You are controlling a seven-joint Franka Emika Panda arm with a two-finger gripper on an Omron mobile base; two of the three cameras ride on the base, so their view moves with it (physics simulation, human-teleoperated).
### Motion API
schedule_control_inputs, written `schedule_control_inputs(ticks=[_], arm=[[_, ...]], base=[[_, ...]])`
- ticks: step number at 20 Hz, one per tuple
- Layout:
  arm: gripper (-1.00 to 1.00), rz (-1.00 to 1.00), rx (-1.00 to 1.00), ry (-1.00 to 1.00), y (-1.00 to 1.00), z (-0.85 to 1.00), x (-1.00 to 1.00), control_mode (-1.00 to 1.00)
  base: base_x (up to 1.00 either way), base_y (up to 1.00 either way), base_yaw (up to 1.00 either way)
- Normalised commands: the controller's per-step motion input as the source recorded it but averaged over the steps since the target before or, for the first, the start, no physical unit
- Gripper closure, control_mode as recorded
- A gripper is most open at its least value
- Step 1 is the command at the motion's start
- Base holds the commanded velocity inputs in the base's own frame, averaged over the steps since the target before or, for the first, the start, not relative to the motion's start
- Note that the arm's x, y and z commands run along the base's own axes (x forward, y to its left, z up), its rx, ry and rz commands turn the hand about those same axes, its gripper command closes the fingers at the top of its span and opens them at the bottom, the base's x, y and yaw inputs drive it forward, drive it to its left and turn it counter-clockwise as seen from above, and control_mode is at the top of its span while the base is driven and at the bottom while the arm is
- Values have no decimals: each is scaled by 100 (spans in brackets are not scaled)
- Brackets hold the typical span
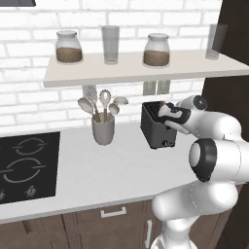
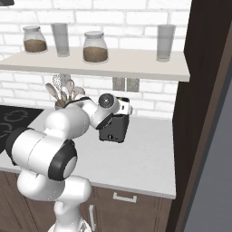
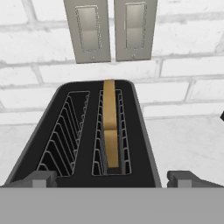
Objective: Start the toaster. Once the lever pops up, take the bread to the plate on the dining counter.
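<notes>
Surroundings first: grey counter (image 1: 121, 170) carries a black cooktop (image 1: 26, 165) at its left end, a grey utensil cup (image 1: 103, 129) holding pale spoons and a slotted spoon, and the toaster (image 1: 154, 131) further right, near a dark tall cabinet (image 2: 204, 90). Cup and toaster stand apart, with bare counter between them. White brick wall (image 1: 29, 97) rises behind, with two pale wall switch plates (image 3: 109, 30) directly above and behind the toaster. Wall shelf (image 1: 146, 70) overhead bears two lidded glass jars (image 1: 68, 47) of brown contents and two empty glass tumblers (image 1: 111, 44).

Containers: toaster is dark, boxy, with two wire-lined slots on top. In the hand view, the left slot is empty; the right slot holds the bread (image 3: 110, 127), a tan slice standing on edge, its upper edge showing just above the slot. A small knob sits low on the toaster's front face in the left base view.

Arm: white arm reaches forward from the base, elbow bent, wrist folded over the toaster's right end. Gripper (image 3: 112, 179) hangs directly above the toaster's near edge, looking down into the slots. Its two dark fingertips (image 3: 41, 178) stand wide apart, one toward each side of the toaster top, clasping nothing. Contact with the toaster cannot be told.
</notes>
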Motion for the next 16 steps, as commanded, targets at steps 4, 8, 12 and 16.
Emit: schedule_control_inputs(ticks=[4, 8, 12, 16], arm=[[-100, 0, 0, 0, 0, 0, 0, -100], [-100, 0, 0, 0, 0, 0, 0, -100], [-100, 0, 0, 0, 0, 0, 1, -100], [-100, 0, 0, 0, 1, 0, 19, -100]], base=[[0, 0, 0], [0, 0, 0], [0, 0, 0], [0, 0, 0]])
